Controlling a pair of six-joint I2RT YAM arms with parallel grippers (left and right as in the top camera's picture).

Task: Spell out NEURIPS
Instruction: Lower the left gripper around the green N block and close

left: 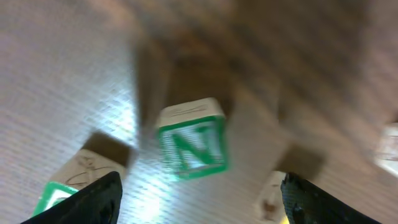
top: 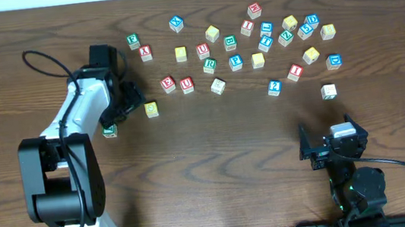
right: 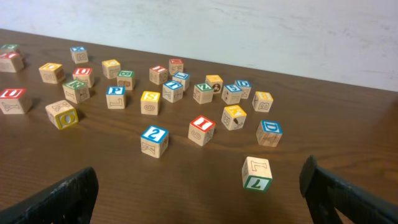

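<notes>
While the left wrist view is badly blurred, I can still make out the left tool [left: 199, 202] with its two fingers set wide, one at each lower corner, and nothing between them. One small wooden cube with a green N [left: 191, 146] shows just ahead of that gap, touching neither finger. Three more cubes show around it in that view, their letters unreadable.

From overhead I count twenty-nine cubes on the dark wooden tabletop [top: 216, 165], though the crowded far cluster could put me off by one. One wooden cube with a red E [top: 168, 84] and one wooden cube with a red U [top: 186, 85] lie side by side, near the left arm [top: 83, 104]. One yellow-faced cube [top: 151, 109] lies just beside the left tool. One wooden cube with a red I [right: 201, 129] stands near one blue 2 cube [right: 154, 140]. The other letters are too small for me to read.

The right tool [right: 202, 186] hangs wide and empty, well apart from every cube.
</notes>
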